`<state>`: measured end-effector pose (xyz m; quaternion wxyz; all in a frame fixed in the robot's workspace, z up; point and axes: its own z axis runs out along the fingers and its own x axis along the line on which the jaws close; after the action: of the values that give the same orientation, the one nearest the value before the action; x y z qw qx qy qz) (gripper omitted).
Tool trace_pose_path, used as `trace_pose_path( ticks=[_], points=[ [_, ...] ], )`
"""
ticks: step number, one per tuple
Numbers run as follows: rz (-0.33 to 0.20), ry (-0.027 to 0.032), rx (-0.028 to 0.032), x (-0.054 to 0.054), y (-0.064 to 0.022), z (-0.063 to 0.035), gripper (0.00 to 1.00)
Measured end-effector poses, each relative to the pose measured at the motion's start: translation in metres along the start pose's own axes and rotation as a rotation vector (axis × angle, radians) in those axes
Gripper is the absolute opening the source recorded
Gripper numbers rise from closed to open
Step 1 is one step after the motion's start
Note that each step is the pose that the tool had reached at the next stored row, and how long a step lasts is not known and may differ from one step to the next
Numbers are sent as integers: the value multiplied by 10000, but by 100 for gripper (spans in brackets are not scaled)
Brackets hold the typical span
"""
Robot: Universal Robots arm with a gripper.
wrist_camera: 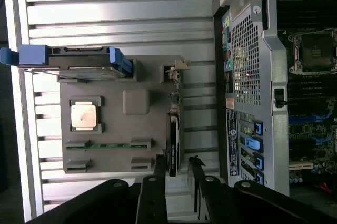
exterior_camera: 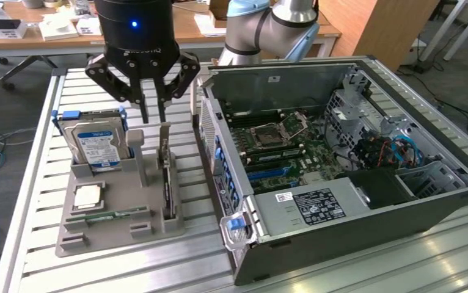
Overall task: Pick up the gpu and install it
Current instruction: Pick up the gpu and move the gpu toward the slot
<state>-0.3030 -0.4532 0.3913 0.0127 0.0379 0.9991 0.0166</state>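
Note:
The gpu [exterior_camera: 168, 186] stands on edge in a slot at the exterior view's right side of the grey holder [exterior_camera: 107, 235]; it is a thin dark card with a pale bracket at its far end. In the wrist view the gpu [wrist_camera: 172, 145] appears as a narrow dark strip along the holder [wrist_camera: 137, 129]. My gripper [exterior_camera: 153, 119] hangs just above the card's bracket end. Its fingers are a little apart and nothing is between them. In the wrist view the gripper [wrist_camera: 177, 158] straddles the line of the card, and one dark finger [wrist_camera: 159, 168] lies beside it.
The holder also carries a blue-labelled hard drive [exterior_camera: 99, 146], a CPU [exterior_camera: 87, 195] and a RAM stick [exterior_camera: 112, 215]. An open computer case [exterior_camera: 429, 207] with its motherboard [exterior_camera: 287, 146] lies close on the exterior view's right. All rest on a slatted metal table [exterior_camera: 30, 183].

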Motion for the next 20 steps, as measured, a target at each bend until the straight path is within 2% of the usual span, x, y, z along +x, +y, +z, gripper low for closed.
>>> trace_pose_path(
  ticks=[2,5,6,20],
  points=[
    [0,0,0,0,0,0,35],
    [0,0,0,0,0,0,41],
    [0,0,0,0,0,0,47],
    [0,0,0,0,0,0,47]
  ],
)
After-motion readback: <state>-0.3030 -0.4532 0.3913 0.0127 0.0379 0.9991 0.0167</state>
